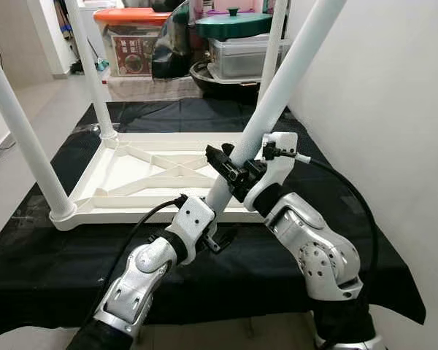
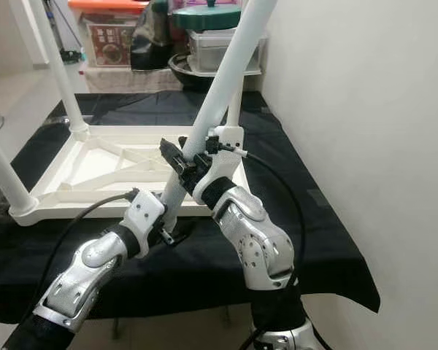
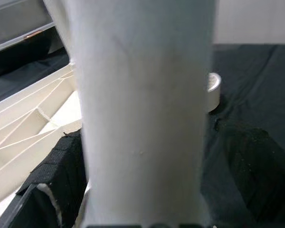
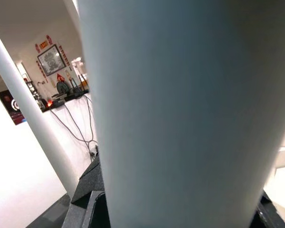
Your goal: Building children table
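left gripper open around tilted table leg low | right gripper clamps higher

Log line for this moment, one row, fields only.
stage: fitting leg | left pincer: open around tilted white leg low | right pincer: grips it higher | tabletop: upside down on black cloth

table leg top cut off, base hidden
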Available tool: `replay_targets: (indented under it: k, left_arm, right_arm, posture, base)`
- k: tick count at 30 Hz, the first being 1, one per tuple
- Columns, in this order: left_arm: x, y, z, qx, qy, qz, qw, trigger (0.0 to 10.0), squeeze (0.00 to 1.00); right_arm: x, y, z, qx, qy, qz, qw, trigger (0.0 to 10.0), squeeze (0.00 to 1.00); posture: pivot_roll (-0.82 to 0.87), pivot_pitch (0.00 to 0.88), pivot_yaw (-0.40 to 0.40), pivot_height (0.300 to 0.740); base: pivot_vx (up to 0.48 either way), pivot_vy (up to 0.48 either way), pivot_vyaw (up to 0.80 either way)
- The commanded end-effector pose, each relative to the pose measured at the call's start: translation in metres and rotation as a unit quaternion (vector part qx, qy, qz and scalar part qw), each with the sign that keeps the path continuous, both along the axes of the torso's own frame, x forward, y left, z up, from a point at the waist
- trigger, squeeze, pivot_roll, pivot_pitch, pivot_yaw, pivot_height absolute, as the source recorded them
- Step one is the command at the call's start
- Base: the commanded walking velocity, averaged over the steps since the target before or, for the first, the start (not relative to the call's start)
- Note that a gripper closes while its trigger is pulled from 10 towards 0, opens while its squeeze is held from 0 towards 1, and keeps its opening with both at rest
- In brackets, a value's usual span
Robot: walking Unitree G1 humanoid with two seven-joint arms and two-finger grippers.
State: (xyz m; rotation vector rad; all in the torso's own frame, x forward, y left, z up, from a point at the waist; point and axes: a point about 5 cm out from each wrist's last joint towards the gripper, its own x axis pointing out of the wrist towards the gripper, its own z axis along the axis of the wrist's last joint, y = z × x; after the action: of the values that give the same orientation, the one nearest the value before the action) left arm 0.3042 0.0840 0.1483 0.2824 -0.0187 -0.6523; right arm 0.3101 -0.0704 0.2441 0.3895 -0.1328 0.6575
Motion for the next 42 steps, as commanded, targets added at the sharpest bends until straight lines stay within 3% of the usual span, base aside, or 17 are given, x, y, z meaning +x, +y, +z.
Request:
replay_targets:
  k: [1,26,27,28,29,30,42]
  left_arm:
    - [0.002,0.002,-0.007,0.018,0.012,0.009,1.000,10.0,0.00]
    - [0.001,0.002,-0.023,0.035,0.054,-0.001,0.998,10.0,0.00]
    - [0.002,0.003,-0.022,0.030,0.052,0.001,0.998,7.2,0.00]
    - [0.002,0.003,-0.022,0.030,0.052,0.001,0.998,7.2,0.00]
    - [0.003,0.004,-0.022,0.027,0.050,0.004,0.998,1.5,0.00]
    - [0.004,0.004,-0.021,0.025,0.050,0.003,0.998,0.0,0.00]
    - [0.003,0.004,-0.020,0.025,0.039,-0.003,0.999,0.0,0.00]
  right_arm:
    - [-0.003,0.002,0.006,0.011,-0.012,0.013,1.000,10.0,0.00]
    - [-0.006,0.004,0.009,0.016,-0.016,0.022,1.000,10.0,0.00]
    - [-0.007,0.004,0.008,0.016,-0.016,0.023,0.999,10.0,0.00]
    - [-0.007,0.004,0.008,0.016,-0.016,0.023,0.999,10.0,0.00]
    - [-0.007,0.004,0.008,0.015,-0.016,0.024,0.999,10.0,0.00]
    - [-0.007,0.005,0.008,0.015,-0.016,0.024,0.999,10.0,0.00]
    - [-0.011,0.008,0.003,-0.002,-0.017,0.037,0.999,10.0,0.00]
  posture:
    - [0.03,0.015,-0.021,0.740]
    - [0.03,0.007,-0.013,0.740]
    - [0.03,0.005,-0.012,0.740]
    - [0.03,0.005,-0.012,0.740]
    - [0.03,0.005,-0.012,0.740]
    - [0.03,0.004,-0.011,0.740]
    - [0.03,0.000,-0.010,0.740]
  base:
    - [0.000,0.000,0.00]
    - [0.000,0.000,0.00]
    - [0.000,0.000,0.00]
    - [0.000,0.000,0.00]
    - [0.000,0.000,0.00]
    - [0.000,0.000,0.00]
    - [0.000,0.000,0.00]
